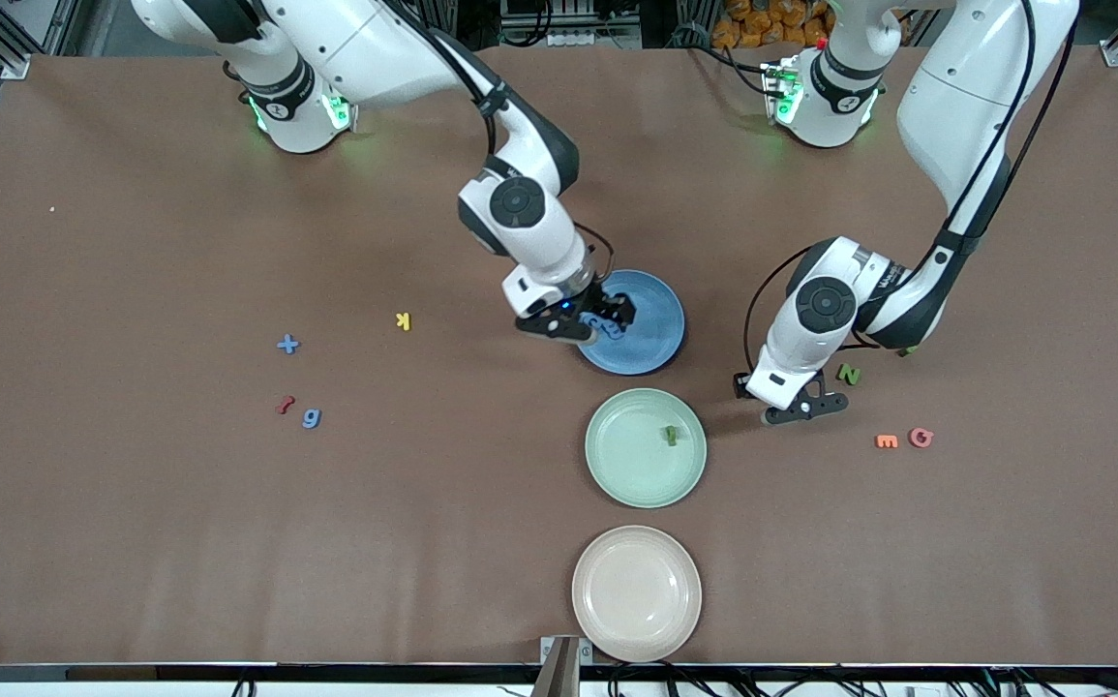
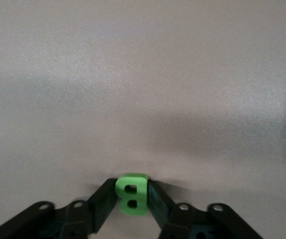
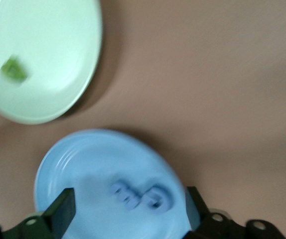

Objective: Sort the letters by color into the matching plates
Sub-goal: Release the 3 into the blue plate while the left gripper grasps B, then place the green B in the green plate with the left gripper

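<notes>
- Three plates run in a line from mid-table toward the edge nearest the front camera: the blue plate, the mint plate with one green letter in it, and the beige plate, bare. My right gripper hangs over the blue plate; my left gripper is down at the table beside the mint plate, toward the left arm's end. Loose there: a green N, an orange m and a pinkish G. Toward the right arm's end lie a yellow k, a blue plus, a red piece and a blue g.
- Left wrist view: my fingers pinch a green B resting on the table. I judge the next move is to lift it and carry it to the mint plate. The finger roots are cut off.
- Right wrist view: jaws spread wide, holding nothing, and two blue letters lie in the blue plate below. Blur keeps me from reading them.
</notes>
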`<action>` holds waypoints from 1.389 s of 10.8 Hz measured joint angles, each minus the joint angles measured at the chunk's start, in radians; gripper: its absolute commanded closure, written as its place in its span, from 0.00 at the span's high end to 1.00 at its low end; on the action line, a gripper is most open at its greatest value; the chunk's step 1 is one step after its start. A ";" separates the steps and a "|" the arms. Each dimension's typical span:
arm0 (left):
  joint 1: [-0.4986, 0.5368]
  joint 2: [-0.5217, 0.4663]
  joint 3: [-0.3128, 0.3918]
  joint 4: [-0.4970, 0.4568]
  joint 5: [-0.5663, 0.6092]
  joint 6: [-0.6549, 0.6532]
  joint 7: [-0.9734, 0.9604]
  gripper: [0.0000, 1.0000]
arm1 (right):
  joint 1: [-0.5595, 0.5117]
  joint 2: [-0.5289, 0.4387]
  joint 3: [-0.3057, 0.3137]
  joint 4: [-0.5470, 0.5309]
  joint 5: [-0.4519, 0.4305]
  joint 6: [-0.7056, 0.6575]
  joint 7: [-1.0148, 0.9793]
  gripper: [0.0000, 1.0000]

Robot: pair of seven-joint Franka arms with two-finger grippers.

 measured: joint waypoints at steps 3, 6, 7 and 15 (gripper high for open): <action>-0.003 -0.005 -0.005 0.043 0.000 0.011 -0.041 0.00 | -0.157 -0.141 -0.051 -0.013 -0.001 -0.334 -0.165 1.00; -0.013 -0.005 -0.057 0.169 -0.056 0.018 -0.102 0.00 | -0.245 -0.231 -0.191 -0.041 -0.001 -0.537 -0.431 1.00; -0.031 -0.003 -0.068 0.214 -0.114 0.018 -0.106 0.00 | -0.257 -0.234 -0.230 -0.050 -0.001 -0.540 -0.467 1.00; -0.173 0.104 -0.059 0.385 -0.189 0.017 -0.219 1.00 | -0.486 -0.166 -0.254 -0.221 -0.001 -0.211 -0.786 0.86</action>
